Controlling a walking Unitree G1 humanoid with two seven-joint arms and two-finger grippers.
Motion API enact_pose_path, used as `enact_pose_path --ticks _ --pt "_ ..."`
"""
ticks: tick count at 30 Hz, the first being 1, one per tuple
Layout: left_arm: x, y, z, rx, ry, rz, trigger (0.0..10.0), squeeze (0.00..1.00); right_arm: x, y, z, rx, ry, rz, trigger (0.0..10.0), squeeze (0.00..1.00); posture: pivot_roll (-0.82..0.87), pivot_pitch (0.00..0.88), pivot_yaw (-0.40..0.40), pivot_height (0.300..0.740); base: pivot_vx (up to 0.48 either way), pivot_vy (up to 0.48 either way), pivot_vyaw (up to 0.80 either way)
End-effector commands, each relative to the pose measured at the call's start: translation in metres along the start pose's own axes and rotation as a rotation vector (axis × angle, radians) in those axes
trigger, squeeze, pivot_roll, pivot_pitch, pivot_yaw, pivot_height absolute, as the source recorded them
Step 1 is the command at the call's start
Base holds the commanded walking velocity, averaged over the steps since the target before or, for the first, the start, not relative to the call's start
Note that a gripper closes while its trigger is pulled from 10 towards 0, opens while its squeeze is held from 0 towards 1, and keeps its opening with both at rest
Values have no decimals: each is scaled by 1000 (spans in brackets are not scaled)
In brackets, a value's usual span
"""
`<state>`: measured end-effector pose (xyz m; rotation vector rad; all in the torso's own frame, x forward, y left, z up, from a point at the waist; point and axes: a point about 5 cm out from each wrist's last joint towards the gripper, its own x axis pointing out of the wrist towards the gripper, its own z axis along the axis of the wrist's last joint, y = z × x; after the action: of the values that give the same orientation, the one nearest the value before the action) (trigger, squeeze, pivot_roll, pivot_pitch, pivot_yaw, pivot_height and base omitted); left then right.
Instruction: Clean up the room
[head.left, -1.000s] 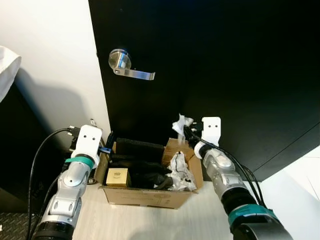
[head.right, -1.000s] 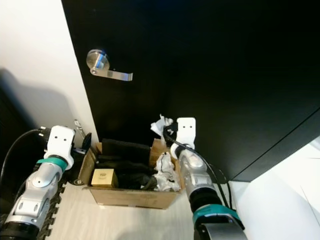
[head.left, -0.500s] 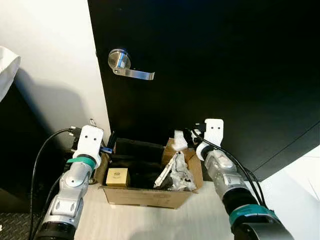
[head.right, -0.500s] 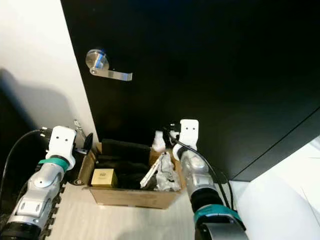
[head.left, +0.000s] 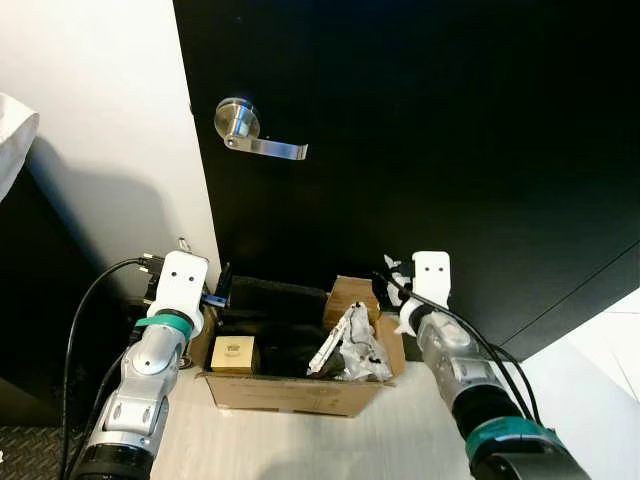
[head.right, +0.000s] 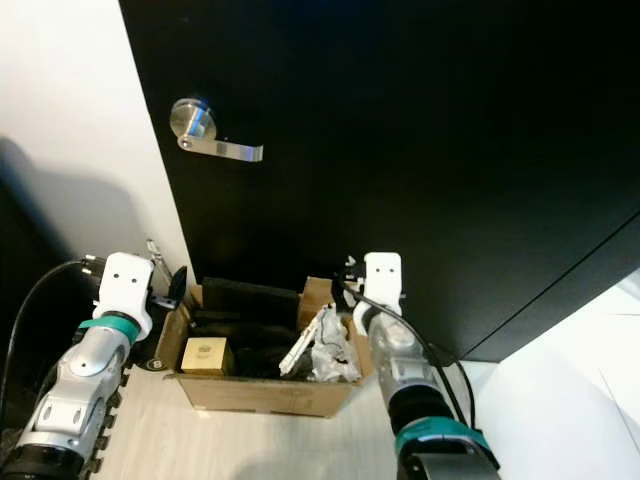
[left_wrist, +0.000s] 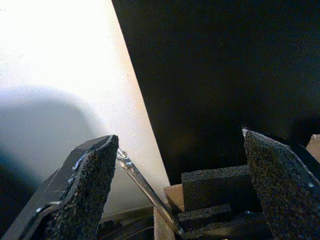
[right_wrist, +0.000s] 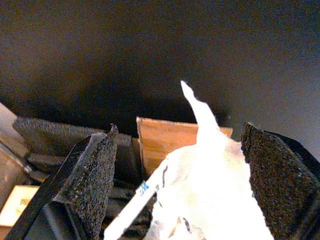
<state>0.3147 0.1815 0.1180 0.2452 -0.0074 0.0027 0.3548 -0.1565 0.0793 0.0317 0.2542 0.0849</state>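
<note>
An open cardboard box (head.left: 290, 392) stands on the floor against a black door. Inside it lie black foam pieces (head.left: 278, 295), a small tan carton (head.left: 236, 353) and crumpled white paper (head.left: 355, 350) with a flat white strip leaning on it. My right gripper (head.left: 388, 283) hovers just above the box's back right corner, open; in the right wrist view white paper (right_wrist: 210, 175) shows between the spread fingers (right_wrist: 90, 175). A small white scrap (head.left: 395, 265) shows by the fingertips. My left gripper (head.left: 222, 290) is at the box's left rim, open, with the foam (left_wrist: 215, 187) beyond it.
The black door (head.left: 450, 150) with a silver lever handle (head.left: 262, 147) rises right behind the box. A white wall (head.left: 100, 150) is to the left, with a black cable (head.left: 80, 310) and dark mat (head.left: 25, 450) below. Pale floor (head.left: 400, 440) lies in front.
One second ago my right gripper held a wad of white paper above the box; the wad is still at the gripper. The gripper has opened and drawn slightly right. The left arm has stayed put.
</note>
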Motion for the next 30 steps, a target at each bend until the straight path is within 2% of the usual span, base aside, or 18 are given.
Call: enact_pose_path --ticks 1,2,3,4,10,11,13,14,17,18,20,23,24,27,30 --pt "-4 -3 -7 -2 24 -10 10000 0 -5 -2 -11 -16 33 -2 10000 1000 66 100 -4 740 0 0 0" --pt "-4 -3 -7 -2 24 -10 10000 0 -5 -2 -11 -16 33 -2 10000 1000 66 100 -4 740 0 0 0" --pt "-5 -3 -8 -1 26 -11 10000 0 -6 -3 -14 -63 41 -12 10000 1000 64 97 -6 740 0 0 0" --pt "-7 -4 -9 -1 28 -12 10000 0 -9 -2 -15 -71 34 -5 10000 0 65 94 -6 740 0 0 0" --pt "-12 -3 -13 2 34 -10 10000 0 -15 0 -15 -75 7 11 10000 0 66 92 -10 740 0 0 0" --pt "-21 0 -18 10 48 -6 10000 0 -31 6 -18 -69 -72 63 10000 0 75 92 -24 740 0 0 0" --pt "-21 0 -18 10 48 -6 10000 0 -31 6 -18 -69 -72 63 10000 0 75 92 -24 740 0 0 0" --pt "-25 0 -20 14 53 -5 10000 0 -38 8 -19 -73 -107 81 10000 0 77 91 -25 740 0 0 0" --pt "-44 -1 -25 17 46 -17 10000 0 -79 2 -24 -95 -236 84 10000 0 78 55 -36 740 0 0 0" --pt "-44 -1 -25 17 46 -17 10000 0 -79 2 -24 -95 -236 84 10000 0 78 55 -36 740 0 0 0" --pt "-51 -2 -25 -11 32 -13 10000 0 -97 -6 -29 -86 -252 31 10000 0 74 36 -30 740 0 0 0" --pt "-53 -6 -22 -39 17 -9 10000 0 -102 -13 -34 -86 -231 -13 10000 0 90 26 -42 740 0 0 0" --pt "-51 -9 -20 -43 10 -19 10000 0 -98 -18 -37 -74 -201 -61 10000 0 96 10 -73 740 0 0 0" --pt "-49 -11 -18 -42 7 -26 10000 0 -96 -20 -39 -64 -180 -92 10000 0 96 10 -73 740 0 0 0" --pt "-43 -10 -19 -9 27 -15 10000 0 -83 -21 -42 -29 -128 -177 10000 0 137 9 -81 740 0 0 0"
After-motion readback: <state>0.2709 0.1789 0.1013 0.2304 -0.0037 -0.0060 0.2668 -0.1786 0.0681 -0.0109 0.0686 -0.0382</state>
